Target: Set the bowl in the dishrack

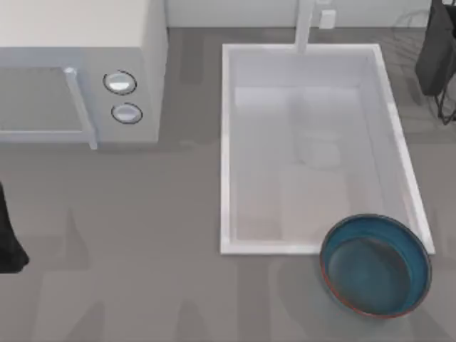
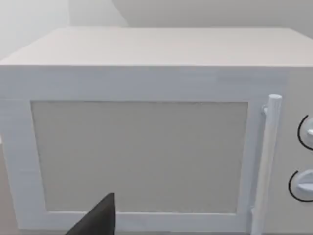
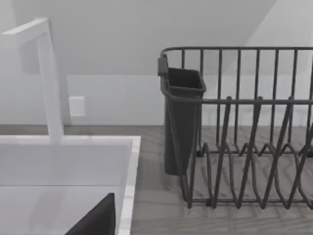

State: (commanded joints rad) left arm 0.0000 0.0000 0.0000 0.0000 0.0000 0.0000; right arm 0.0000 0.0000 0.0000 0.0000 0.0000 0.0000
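The bowl (image 1: 375, 265), blue-teal inside with a reddish-brown rim, stands upright on the grey counter at the front right, overlapping the front right corner of the white sink basin (image 1: 226, 142). The dishrack (image 3: 244, 147) of thin dark wires stands on the counter beside the basin; its edge with a dark cup (image 1: 436, 50) is at the back right in the top view. My left arm (image 1: 8, 242) is parked at the left edge, far from the bowl. A dark part of my left gripper (image 2: 95, 220) faces the microwave. A dark part of my right gripper (image 3: 98, 218) shows at the bottom of the right wrist view.
A white microwave (image 1: 78, 71) with its door shut and two knobs stands at the back left. A white faucet (image 1: 305, 25) rises behind the basin. A dark utensil cup (image 3: 181, 122) hangs on the rack's near corner. Open grey counter lies in front of the microwave.
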